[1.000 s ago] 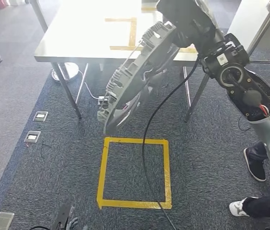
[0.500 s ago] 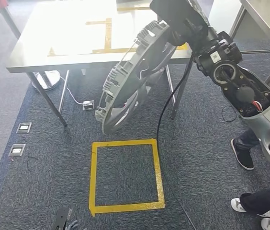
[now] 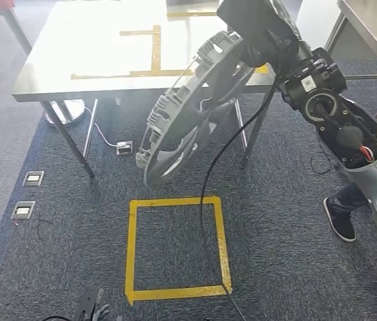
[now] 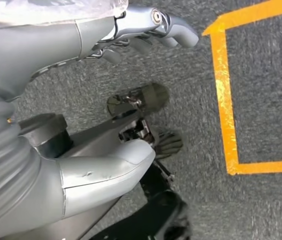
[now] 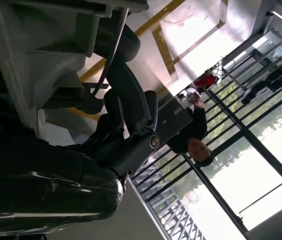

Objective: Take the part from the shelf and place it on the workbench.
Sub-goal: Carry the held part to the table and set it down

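Carpet (image 3: 287, 267), dark blue-grey with a fine speckled weave, lies nearest, and a square of yellow tape (image 3: 176, 247) is stuck flat on it, its strips slightly uneven at the corners. A thin black cable (image 3: 204, 221) loops down across that square. At the left edge two small metal floor sockets (image 3: 27, 194) sit flush in the pile. At the right a person's dark shoe (image 3: 339, 219) stands on the carpet.

In the left wrist view the left hand (image 4: 147, 35) hangs over the carpet near a corner of the tape, smooth silver-grey, its fingers (image 4: 177, 31) gently curled, apart and holding nothing.

Above the floor, the right arm (image 3: 347, 134) reaches forward, silver shell with a dark open joint and a round black ring. The right hand (image 3: 257, 33), wrapped in shiny black covering, grips the part (image 3: 191, 114) at its upper edge; in the right wrist view dark fingers (image 5: 126, 95) curl around a pale grey ledge of it. The part is a large round grey disc, probably cast plastic or metal, with a ribbed, toothed rim, dark curved spokes and openings inside, and a thin wire or rod along its rim. It hangs tilted in the air, the lower edge over the carpet, the upper edge in front of the workbench edge.

Farthest, the workbench (image 3: 50, 80) has a glossy pale top with glare, yellow tape lines (image 3: 154, 50) and slim metal legs.
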`<state>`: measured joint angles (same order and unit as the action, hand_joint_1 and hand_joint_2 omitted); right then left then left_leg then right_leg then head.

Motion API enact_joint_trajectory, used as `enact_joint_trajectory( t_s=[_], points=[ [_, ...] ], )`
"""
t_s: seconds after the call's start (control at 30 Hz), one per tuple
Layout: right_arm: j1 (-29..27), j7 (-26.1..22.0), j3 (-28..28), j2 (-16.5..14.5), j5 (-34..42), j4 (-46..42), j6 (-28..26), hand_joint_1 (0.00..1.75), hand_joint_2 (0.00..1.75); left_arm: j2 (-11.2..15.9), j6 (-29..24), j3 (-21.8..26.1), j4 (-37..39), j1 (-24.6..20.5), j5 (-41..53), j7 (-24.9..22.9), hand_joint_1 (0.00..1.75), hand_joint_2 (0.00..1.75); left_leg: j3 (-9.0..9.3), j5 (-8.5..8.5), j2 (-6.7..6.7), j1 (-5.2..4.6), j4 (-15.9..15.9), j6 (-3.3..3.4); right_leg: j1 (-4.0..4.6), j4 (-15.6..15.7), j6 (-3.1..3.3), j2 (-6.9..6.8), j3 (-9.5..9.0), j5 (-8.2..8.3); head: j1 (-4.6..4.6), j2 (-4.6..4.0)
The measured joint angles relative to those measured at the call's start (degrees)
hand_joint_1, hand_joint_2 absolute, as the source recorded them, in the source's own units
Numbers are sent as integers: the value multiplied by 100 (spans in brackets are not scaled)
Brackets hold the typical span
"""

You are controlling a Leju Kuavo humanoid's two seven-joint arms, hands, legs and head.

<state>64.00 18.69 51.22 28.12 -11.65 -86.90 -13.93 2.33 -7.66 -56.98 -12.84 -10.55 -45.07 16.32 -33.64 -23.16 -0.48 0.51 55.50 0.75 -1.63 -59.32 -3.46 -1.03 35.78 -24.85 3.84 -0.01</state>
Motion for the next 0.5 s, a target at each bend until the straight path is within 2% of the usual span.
enact_joint_trajectory(
  t_s=[0.03,0.07,0.13,0.2,0.23,0.3,0.33,0.37,0.4,0.47,0.5],
  points=[
    [7,-19,3,-1,-11,4,-1,175,175,1,1,0,0,0,0,0,0,175,-15,-28,-6,-6,42,-32,11,194,27,-38,-83,46,10,-1],
    [10,-39,8,-1,-23,10,-1,175,175,2,2,0,1,3,-1,0,0,175,-28,-42,-15,-20,65,-55,28,246,66,-49,-103,15,1,0],
    [3,-85,16,-2,-63,26,1,175,175,-1,2,0,1,7,-2,3,0,175,-32,-58,-41,-25,76,-94,33,259,167,-10,-110,10,-52,0],
    [6,-146,16,-2,-121,36,6,175,175,-2,1,0,0,5,-7,8,0,175,-95,-191,-41,-14,266,-147,19,283,239,13,-144,12,-101,1],
    [15,-179,15,-2,-156,36,10,175,175,-3,1,0,0,4,-9,9,0,175,-211,-334,-28,-7,529,-175,9,293,269,21,-164,10,-125,1],
    [27,-236,32,-7,-222,37,32,175,175,-5,1,0,1,9,-14,10,0,175,-601,-667,-12,2,1324,-213,11,294,311,46,-181,-7,-176,0],
    [26,-254,49,-9,-245,37,47,175,175,-6,2,0,1,12,-16,10,0,175,-787,-753,-10,5,1653,-218,17,293,322,64,-193,-17,-191,0],
    [23,-265,64,-14,-261,37,59,175,175,-6,2,0,1,15,-17,11,0,175,-892,-731,-8,5,1795,-211,24,293,329,85,-209,-30,-197,0],
    [22,-272,74,-19,-276,36,66,175,175,-6,2,0,1,16,-19,12,0,175,-884,-594,-6,3,1698,-191,31,293,332,105,-231,-45,-202,0],
    [28,-292,79,-30,-326,33,60,175,175,-3,1,0,1,16,-26,19,0,175,-595,-130,10,-15,948,-108,41,294,321,136,-284,-83,-211,0],
    [37,-306,78,-33,-354,32,54,175,175,1,1,0,1,17,-30,26,0,175,-421,37,25,-32,559,-63,53,295,306,149,-302,-102,-214,-1]
  ],
)
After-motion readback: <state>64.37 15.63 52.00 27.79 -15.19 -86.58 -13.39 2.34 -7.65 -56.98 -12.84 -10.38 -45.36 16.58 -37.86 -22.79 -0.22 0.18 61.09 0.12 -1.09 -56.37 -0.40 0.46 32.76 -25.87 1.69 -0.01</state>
